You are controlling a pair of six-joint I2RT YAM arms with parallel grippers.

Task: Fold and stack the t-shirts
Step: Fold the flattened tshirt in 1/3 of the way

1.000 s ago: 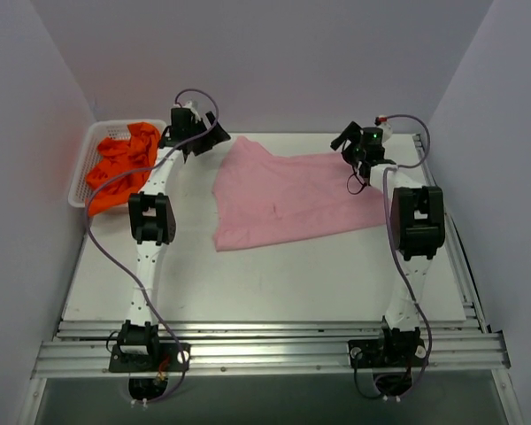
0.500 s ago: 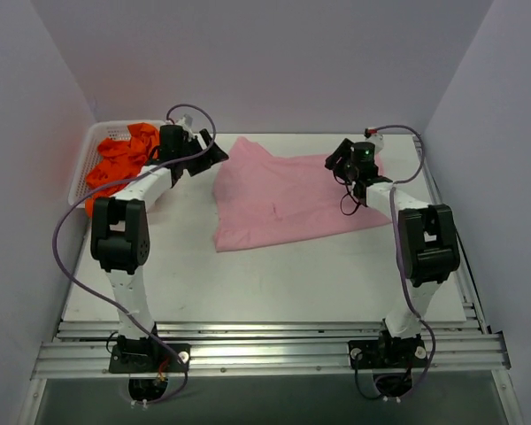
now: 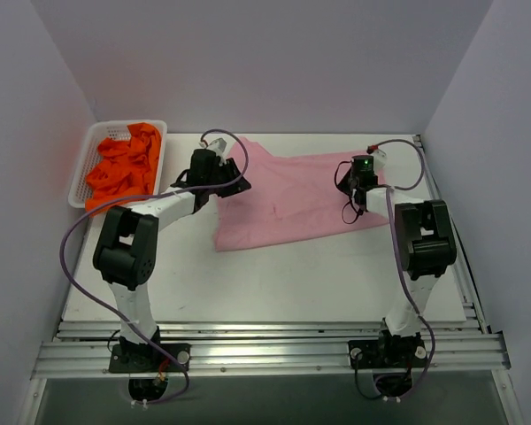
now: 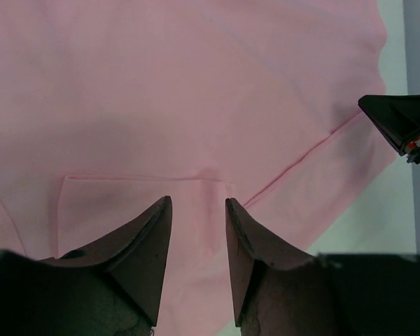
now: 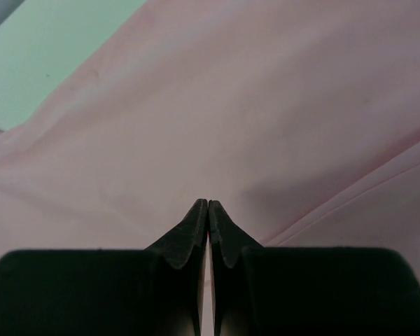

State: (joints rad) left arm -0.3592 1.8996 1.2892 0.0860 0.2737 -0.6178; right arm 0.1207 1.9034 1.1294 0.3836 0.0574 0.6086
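Left gripper [image 4: 196, 210] now inward from basket [image 3: 82, 168], over pink t-shirt [image 3: 292, 190], narrowly parted, empty; right gripper [image 5: 208, 204] fully closed

White table [image 3: 265, 283], pale lilac walls [image 3: 274, 62] (three sides), aluminium rails [image 3: 265, 350] at front.

- The spread t-shirt [image 3: 283, 199] is lying on the table [image 3: 265, 283], under both the left claw [image 4: 196, 203] and the right claw [image 5: 208, 203].
- The basket [image 3: 78, 181] is sitting well to the left of the left claw, just behind it.
- The bunched t-shirts [image 3: 124, 164] are lying in the basket.
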